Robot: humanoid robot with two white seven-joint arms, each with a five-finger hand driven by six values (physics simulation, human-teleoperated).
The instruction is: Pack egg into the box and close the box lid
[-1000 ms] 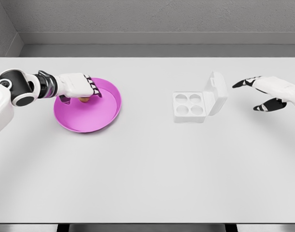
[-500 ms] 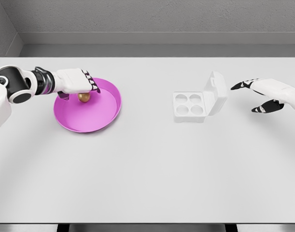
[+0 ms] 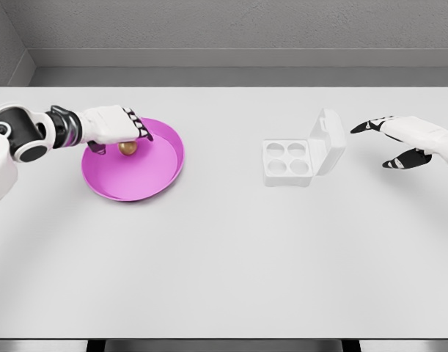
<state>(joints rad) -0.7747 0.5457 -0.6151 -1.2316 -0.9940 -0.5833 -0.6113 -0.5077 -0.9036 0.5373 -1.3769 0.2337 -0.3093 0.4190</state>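
A small brown egg [image 3: 127,148] shows just under my left hand [image 3: 122,139], in the far part of the pink plate [image 3: 161,176] at the table's left. The hand's fingers [image 3: 139,130] curl over the egg from above and the thumb sits on its left side, but the hand is not shut on it. The white egg box [image 3: 287,162], with several empty round cups, stands right of centre. Its lid [image 3: 328,141] stands open and upright on the box's right side. My right hand [image 3: 372,147] hovers to the right of the lid, apart from it, with its fingers spread.
The white table [image 3: 224,257] runs across the whole view, with its front edge at the bottom. A grey wall [image 3: 231,29] stands behind the far edge.
My left hand has risen slightly and drawn a little to the left, and more of the egg shows beneath it. The right hand has shifted only slightly.
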